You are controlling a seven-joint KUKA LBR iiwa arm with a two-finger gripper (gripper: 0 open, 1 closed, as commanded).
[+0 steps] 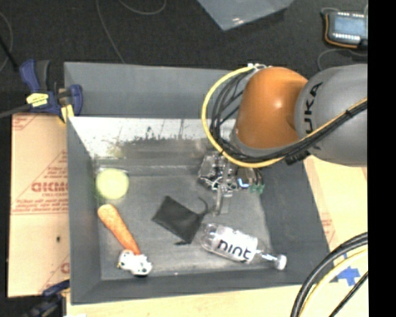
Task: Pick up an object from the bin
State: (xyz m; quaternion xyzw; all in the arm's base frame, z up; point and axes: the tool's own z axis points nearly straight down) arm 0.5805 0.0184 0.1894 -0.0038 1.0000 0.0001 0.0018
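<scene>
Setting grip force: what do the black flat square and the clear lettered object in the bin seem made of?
The black square looks like matte foam, rubber or cloth: it has no shine and lies flat; I cannot tell which. The clear lettered object looks like glossy transparent plastic, perhaps glass: you can see through it around the dark lettering.

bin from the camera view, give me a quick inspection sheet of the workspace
surface: grey metal bin, floor scuffed, dark marks on the back wall
job's things: black square flat mid-floor; clear container printed "pint" on its side beside it, both nearest the hand
clutter: green ball, orange carrot, white toy, all along the left side
grippers: hand over the floor just behind the black square; open or shut cannot be told
cables: yellow and black cables looped round the orange wrist cover
surroundings: handheld screen and grey sheet beyond the bin
</scene>
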